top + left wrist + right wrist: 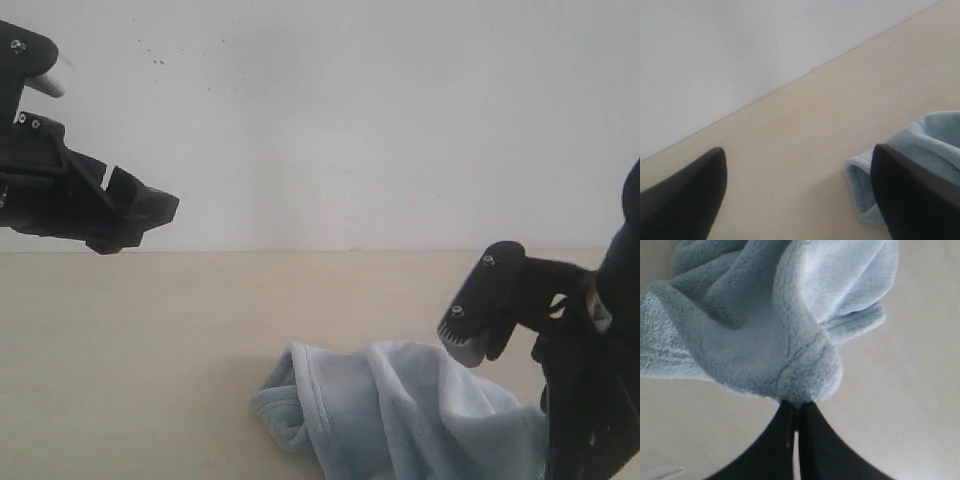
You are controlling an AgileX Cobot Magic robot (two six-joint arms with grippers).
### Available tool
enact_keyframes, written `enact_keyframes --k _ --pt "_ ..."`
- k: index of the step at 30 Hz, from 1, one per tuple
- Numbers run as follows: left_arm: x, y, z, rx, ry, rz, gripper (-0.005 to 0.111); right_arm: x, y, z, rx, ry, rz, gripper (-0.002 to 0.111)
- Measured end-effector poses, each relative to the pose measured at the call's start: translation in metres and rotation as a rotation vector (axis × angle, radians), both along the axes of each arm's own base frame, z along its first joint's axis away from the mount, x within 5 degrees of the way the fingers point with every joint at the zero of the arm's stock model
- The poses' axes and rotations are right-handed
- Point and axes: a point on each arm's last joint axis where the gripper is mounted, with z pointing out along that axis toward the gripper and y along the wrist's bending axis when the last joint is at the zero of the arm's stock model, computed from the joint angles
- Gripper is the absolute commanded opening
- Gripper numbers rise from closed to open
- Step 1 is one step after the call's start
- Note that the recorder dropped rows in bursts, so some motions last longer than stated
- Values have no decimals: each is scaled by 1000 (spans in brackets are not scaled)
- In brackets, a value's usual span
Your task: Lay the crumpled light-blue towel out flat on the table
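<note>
Right wrist view: right gripper [796, 407] pinches the fluffy light-blue terry-cloth towel [765, 315] only at its fingertips, so pulling may slip it.

Lighting bright, even and diffuse in all three views. Faint soft shadow on the surface [890, 75] at the towel [935, 135] edge nearest the left hand [799, 152]. Its fingers [685, 200] appear blurred, near-black, detail lost. Exterior view slightly soft; right hand [796, 412] likewise underexposed.
</note>
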Motion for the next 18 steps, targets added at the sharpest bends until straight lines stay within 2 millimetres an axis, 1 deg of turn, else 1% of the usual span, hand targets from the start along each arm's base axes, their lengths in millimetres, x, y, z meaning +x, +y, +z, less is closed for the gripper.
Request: enact_keyframes --k 2,4,8,10,13,17,18 --pt "0 0 0 0 0 0 75 -1 4 -7 61 4 -19 0" --pt "0 0 0 -2 1 1 75 -5 12 -10 160 42 -39 0" --pt "0 0 0 -23 13 13 75 -16 34 -7 388 160 42 0" --pt "0 0 0 -38 22 20 75 -17 42 -4 470 167 90 0" --pt "-1 0 -2 -43 49 18 75 -12 51 1 573 86 112 0" --pt "-4 -4 -10 -69 154 -5 75 8 57 9 684 -115 26 0" --pt "-4 -6 -14 -66 182 -20 75 12 58 9 704 -141 -3 0"
